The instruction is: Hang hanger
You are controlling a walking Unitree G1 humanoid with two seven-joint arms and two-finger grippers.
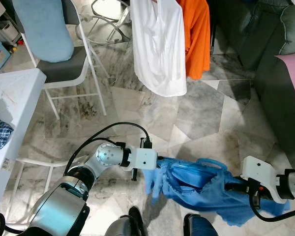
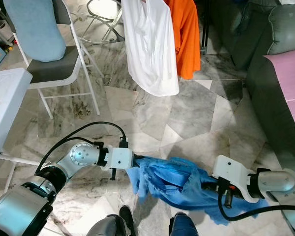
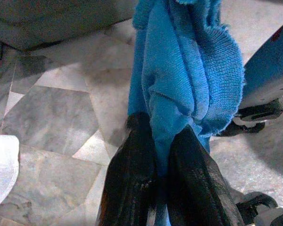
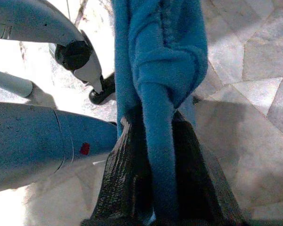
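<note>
Ahead of the fingers (image 3: pixel 188 183) lies open marble floor (image 1: pixel 196 113). Beyond it hang a white shirt (image 1: pixel 160 44) and an orange shirt (image 1: pixel 196 34). A folding chair (image 1: pixel 64 59) and table (image 1: pixel 14 93) crowd the left, a grey sofa (image 1: pixel 278 83) the right.

Home living rm: marble floor (image 1: pixel 196 113), grey sofa (image 1: pixel 270 44), hung shirts (image 1: pixel 160 44).

Both arms are bent inward low in front of the torso, forearms roughly level, facing each other across the blue garment (image 1: pixel 201 184). Left end effector (image 3: pixel 161 141) is at the garment's left end, its black fingers (image 3: pixel 132 179) clamped tight on a bunched fold. Right end effector (image 4: pixel 155 127) is at the garment's right end, fingers (image 4: pixel 120 179) pinched on a rolled edge. White wrist housings sit just beside the garment on either side.
</note>
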